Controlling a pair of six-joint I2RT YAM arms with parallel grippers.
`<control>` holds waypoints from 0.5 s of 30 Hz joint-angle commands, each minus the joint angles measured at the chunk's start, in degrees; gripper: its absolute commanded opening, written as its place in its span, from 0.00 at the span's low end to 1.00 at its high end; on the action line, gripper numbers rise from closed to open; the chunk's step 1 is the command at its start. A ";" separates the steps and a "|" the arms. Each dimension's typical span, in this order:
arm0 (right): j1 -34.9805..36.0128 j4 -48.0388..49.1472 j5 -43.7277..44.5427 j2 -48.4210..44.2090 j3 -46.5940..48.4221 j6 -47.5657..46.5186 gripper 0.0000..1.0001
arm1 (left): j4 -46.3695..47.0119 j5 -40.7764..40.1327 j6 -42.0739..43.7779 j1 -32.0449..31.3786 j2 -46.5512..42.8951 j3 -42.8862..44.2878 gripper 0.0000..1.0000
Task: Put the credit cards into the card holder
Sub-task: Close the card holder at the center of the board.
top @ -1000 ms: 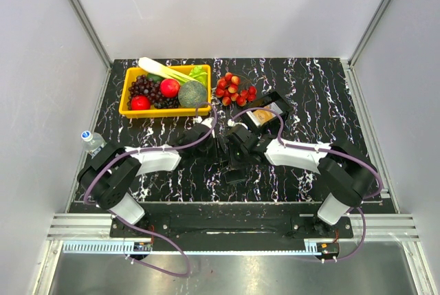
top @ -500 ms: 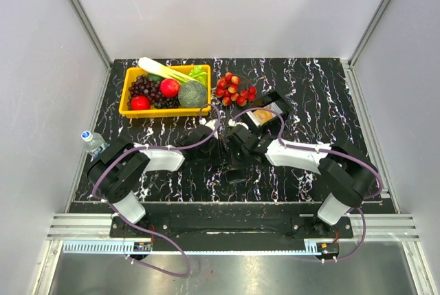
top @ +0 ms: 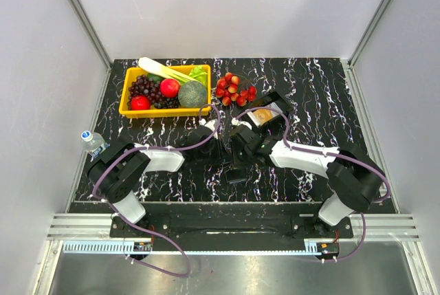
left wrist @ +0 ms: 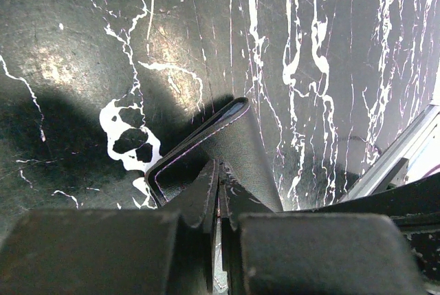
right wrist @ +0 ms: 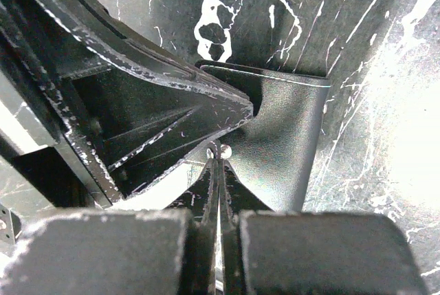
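Credit cards (top: 262,115), tan to orange, lie in a black tray (top: 273,97) just right of the middle of the black marbled tabletop (top: 323,89), toward its far edge. The card holder (left wrist: 230,140) is well apart from them, near the tabletop's centre and closer to the near edge, where the two arms meet. In the left wrist view it is a black case with pale stitching along its border, tilted with one edge lifted off the surface. The left gripper (left wrist: 218,188) pinches the holder's left edge, its jaws drawn almost together on the thin material. The right gripper (right wrist: 220,175) comes in from the other side with its fingers pressed tight together at the edge of a grained black flap. Whether that flap is caught between them cannot be told. The right wrist view also shows the left gripper's black body close beside the flap. A yellow basket (top: 130,109) of fruit and vegetables stands at the far left corner. A cluster of small red fruit (top: 235,87) sits just right of the basket, and a small capped bottle (top: 92,141) stands at the left edge.
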 commanded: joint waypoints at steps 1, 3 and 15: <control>-0.09 1.35 -1.11 1.21 -0.15 1.63 0.00 | -4.25 -3.15 1.32 -0.61 1.72 -1.44 0.03; -0.35 2.58 -1.82 1.83 -0.76 2.33 0.00 | -4.33 -3.24 1.32 -0.61 1.72 -1.44 0.02; -3.08 4.61 -4.73 -0.01 -2.88 2.24 0.00 | -4.51 -3.33 1.32 -0.70 1.46 -1.35 0.02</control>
